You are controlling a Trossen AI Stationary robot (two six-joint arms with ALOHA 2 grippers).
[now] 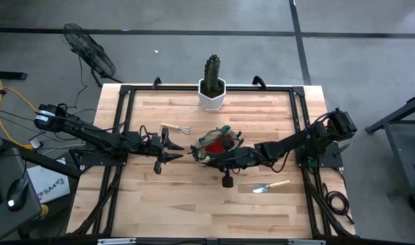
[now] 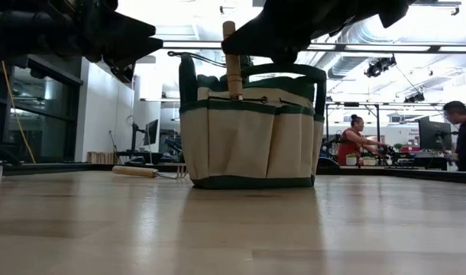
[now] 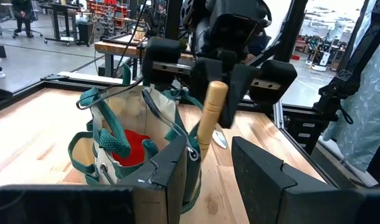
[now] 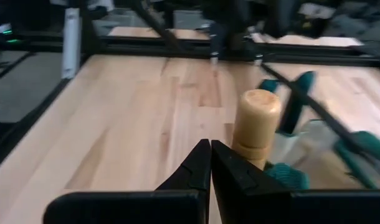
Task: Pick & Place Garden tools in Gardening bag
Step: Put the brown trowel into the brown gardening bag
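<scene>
Looking at your bench, the gardening bag [image 1: 218, 151] sits mid-bench with a wooden-handled trowel [image 3: 210, 115] poking up from its pocket, so that one's stowed. Your right gripper [image 4: 210, 163] is pinched shut, empty, beside that handle; your left gripper [image 1: 168, 148] waits half-open, holding nothing. A second trowel [image 1: 270, 186] lies toward the front-right corner.

Cloth bag [image 2: 252, 137] — matt weave; smooth wooden trowel handle [image 2: 232, 61]; planked table [image 1: 194, 197].
</scene>
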